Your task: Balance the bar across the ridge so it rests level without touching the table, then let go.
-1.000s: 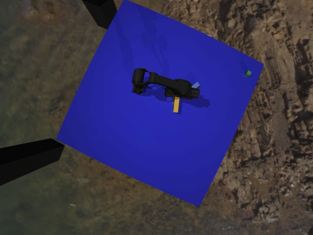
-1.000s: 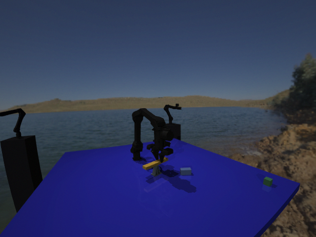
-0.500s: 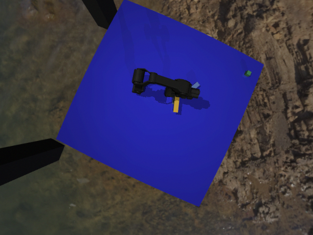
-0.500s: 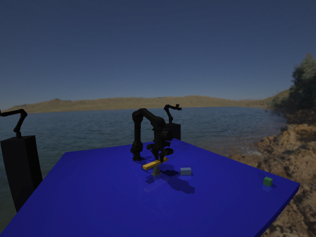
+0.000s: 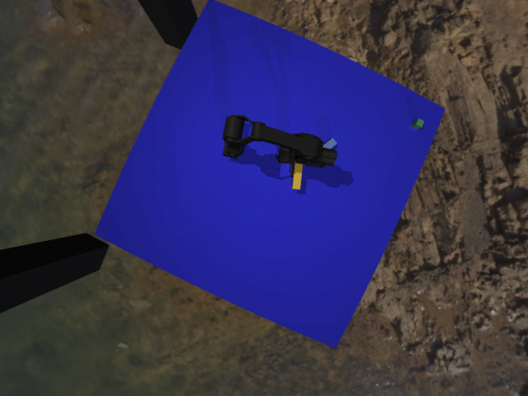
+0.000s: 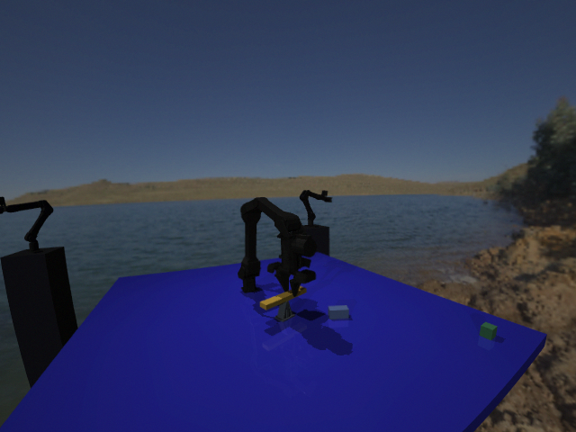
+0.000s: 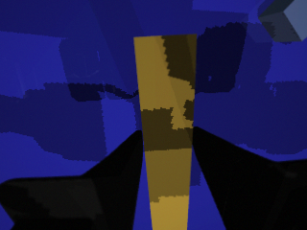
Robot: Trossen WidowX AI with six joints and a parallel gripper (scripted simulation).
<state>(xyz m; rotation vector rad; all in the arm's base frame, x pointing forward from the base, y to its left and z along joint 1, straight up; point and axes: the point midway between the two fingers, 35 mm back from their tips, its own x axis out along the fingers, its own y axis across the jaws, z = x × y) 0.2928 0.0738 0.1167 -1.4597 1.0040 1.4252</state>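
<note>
The yellow bar (image 5: 297, 179) (image 6: 275, 301) (image 7: 168, 174) lies across the top of the grey ridge (image 6: 284, 312), clear of the table, and looks about level. The ridge is hidden in the top view and in the wrist view. My gripper (image 6: 290, 292) (image 7: 166, 133) is slightly open, with its fingertips on either side of the bar. They stand very close to its long sides, and any gap is hardly visible. In the top view the arm hides the fingers and the far part of the bar.
A pale blue-grey block (image 5: 331, 143) (image 6: 337, 312) (image 7: 294, 21) lies on the blue table (image 5: 234, 238) (image 6: 185, 372) near the ridge. A small green cube (image 5: 417, 124) (image 6: 488, 330) stands near the table's far right corner. Black pillars stand beyond the table's edges.
</note>
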